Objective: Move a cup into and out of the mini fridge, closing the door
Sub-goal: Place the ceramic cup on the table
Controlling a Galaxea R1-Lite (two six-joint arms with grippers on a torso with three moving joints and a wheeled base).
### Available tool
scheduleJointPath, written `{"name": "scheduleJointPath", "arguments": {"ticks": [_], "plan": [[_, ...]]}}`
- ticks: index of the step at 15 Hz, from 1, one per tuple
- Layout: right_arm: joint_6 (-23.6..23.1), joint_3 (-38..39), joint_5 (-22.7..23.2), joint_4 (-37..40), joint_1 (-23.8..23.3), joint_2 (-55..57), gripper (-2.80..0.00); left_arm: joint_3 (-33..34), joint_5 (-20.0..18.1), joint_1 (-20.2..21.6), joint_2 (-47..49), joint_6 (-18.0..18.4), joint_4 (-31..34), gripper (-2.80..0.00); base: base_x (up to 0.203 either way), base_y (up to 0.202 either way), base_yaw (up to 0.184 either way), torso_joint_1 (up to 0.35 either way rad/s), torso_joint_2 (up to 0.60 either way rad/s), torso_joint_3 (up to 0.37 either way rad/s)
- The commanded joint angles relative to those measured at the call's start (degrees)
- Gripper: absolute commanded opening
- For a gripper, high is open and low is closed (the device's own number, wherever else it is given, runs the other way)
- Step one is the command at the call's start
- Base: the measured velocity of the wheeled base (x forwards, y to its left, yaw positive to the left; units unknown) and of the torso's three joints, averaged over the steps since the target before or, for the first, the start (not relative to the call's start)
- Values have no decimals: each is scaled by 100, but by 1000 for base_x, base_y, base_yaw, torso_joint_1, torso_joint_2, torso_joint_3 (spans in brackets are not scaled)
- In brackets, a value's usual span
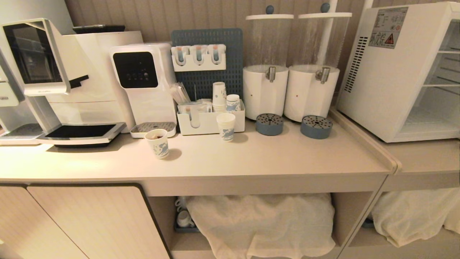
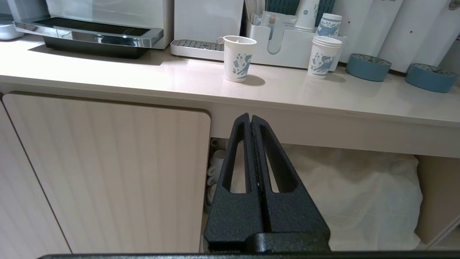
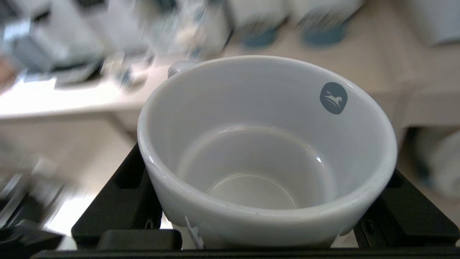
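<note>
The squat white ceramic cup [image 3: 267, 154] sits between the black fingers [image 3: 118, 201] of the right pincer [image 3: 267, 216], which stands wide and clasps the cup's outer wall on both sides. In the right wrist view its mouth faces the camera, so the empty glazed inside shows down to the round base. Its loop handle peeks over the far rim, pointing away towards the desk. A small round blue logo with a white figure is printed inside, near the rim; no lettering can be made out on it. The background there is smeared.

The white boxy mini fridge [image 1: 391, 75] stands at the right end of the pale beige desk [image 1: 287, 158], on a slightly lower section. Its side shows vent slots and a warning sticker with a red triangle; the print is too small to read. Its front is open towards the right edge of the head view, with wire shelves inside.

The left pincer [image 2: 251, 120] is closed, holds nothing, and hangs below the desk edge before an open shelf bay with a white cloth.

Behind the desk runs a ribbed wall.
</note>
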Motion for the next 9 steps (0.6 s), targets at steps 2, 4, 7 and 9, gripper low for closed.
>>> {"name": "scheduleJointPath", "arguments": {"ticks": [2,4,7,9], "plan": [[26,-113,168,-194,293,1542,-280,229,-5,0,-28,-11,-6,-280,0,0,0,0,0,0],[-105,-185,463,-579,137,2408,-280,229,-5,0,-29,-11,-6,-280,0,0,0,0,0,0],[-577,-543,2263,-922,-1393,3561,-280,229,-5,0,-20,-11,-6,-280,0,0,0,0,0,0],[-1338,-712,3609,-1247,-2169,4553,-280,229,-3,0,-27,-13,-7,-280,0,0,0,0,0,0]]}}
